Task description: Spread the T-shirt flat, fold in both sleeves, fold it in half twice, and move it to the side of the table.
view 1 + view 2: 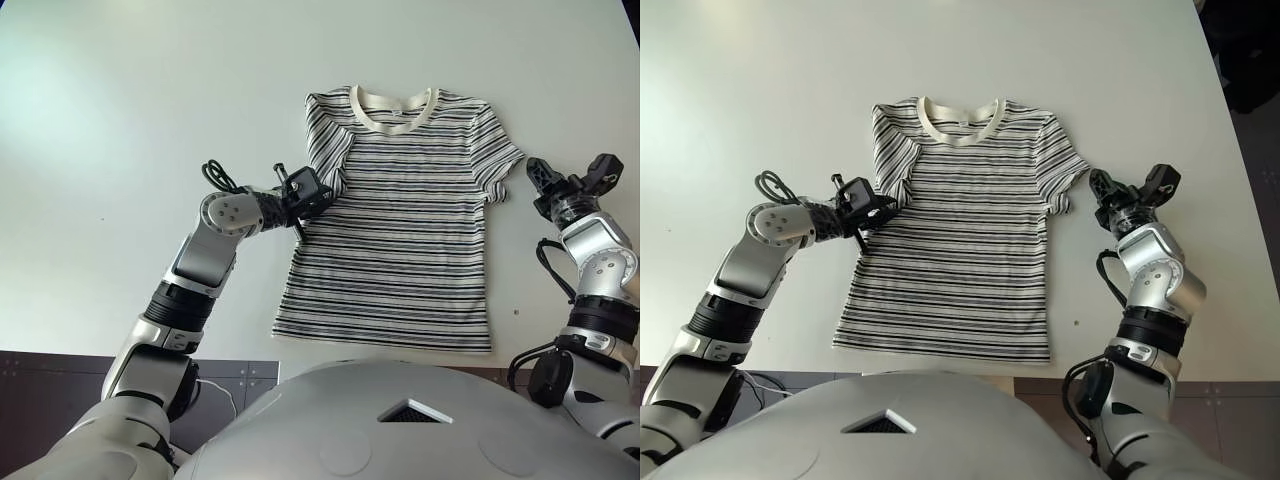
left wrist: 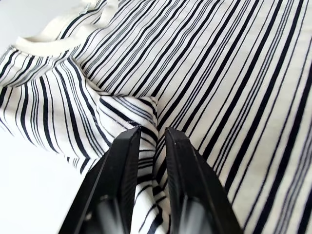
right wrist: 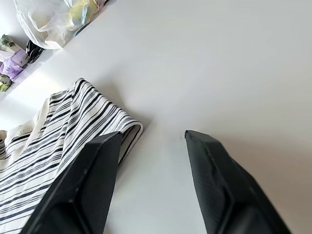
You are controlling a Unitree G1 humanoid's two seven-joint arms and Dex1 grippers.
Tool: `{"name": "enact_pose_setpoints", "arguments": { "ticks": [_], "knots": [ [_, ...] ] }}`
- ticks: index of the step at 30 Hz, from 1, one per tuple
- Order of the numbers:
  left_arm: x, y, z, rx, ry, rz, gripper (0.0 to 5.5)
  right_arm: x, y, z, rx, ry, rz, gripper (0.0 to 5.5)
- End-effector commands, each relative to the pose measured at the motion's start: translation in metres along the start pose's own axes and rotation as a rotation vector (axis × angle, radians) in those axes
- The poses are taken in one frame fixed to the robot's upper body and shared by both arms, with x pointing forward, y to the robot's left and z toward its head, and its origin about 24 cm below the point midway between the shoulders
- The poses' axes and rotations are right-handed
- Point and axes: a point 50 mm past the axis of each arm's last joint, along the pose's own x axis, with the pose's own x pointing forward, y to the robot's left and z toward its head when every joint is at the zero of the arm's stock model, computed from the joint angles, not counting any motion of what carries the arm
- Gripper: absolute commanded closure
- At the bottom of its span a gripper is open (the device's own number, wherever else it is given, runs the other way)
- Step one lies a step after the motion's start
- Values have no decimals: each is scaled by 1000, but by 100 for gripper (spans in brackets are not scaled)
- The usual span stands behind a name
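"Location of the T-shirt [image 1: 400,230]?"

"It lay face up with the white table [image 1: 120,120] under it. Its cream collar [image 1: 393,108] pointed away from the robot and its hem [image 1: 385,338] ran along the near side. The body was spread flat, with a few soft ripples in the stripes."

"And the sleeves?"

"The right sleeve [image 1: 500,160] stuck out sideways from the T-shirt, flat on the surface. The left sleeve [image 1: 328,150] was turned inward, its cloth doubled over the chest just below the shoulder."

"Where was the left gripper [image 2: 152,130]?"

"At the T-shirt's left edge, right under that turned-in sleeve. Its two black fingers [image 2: 124,161] stood almost together. In the wrist view, striped cloth ran up between them and bunched into a small ridge at the tips, so it looked pinched on the T-shirt there."

"The right gripper [image 1: 572,170]?"

"Just beside the T-shirt's right sleeve, on the outer side, over the bare surface. Its fingers [image 3: 97,165] were spread wide with nothing between them. One finger was close to the sleeve's cuff, but I could not tell whether it touched the cloth."
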Motion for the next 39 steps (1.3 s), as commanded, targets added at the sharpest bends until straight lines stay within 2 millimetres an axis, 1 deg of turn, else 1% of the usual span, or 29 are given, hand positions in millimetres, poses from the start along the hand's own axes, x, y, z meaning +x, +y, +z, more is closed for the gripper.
{"name": "enact_pose_setpoints", "arguments": {
  "ticks": [1,5,9,13,21,28,30,34,39],
  "knots": [
    [-2,4,11,-7,-47,22,458,10,8,-2,98,14,23,310],
    [-1,11,25,-24,-110,85,458,17,16,-2,126,18,41,310],
    [-1,13,38,-34,-167,111,458,24,19,-2,123,24,37,310],
    [-2,17,47,-19,-198,130,456,25,16,-3,109,28,12,389],
    [-1,16,49,0,-198,139,456,25,16,-11,58,73,-7,534],
    [0,16,48,9,-187,150,456,22,17,-7,28,56,-22,539],
    [-1,17,48,10,-185,155,456,20,24,-4,-20,29,-13,539],
    [-1,16,47,15,-185,157,456,17,53,-5,-127,-14,45,539],
    [0,12,48,19,-188,147,456,13,83,-8,-221,-65,98,539]
  ]
}}
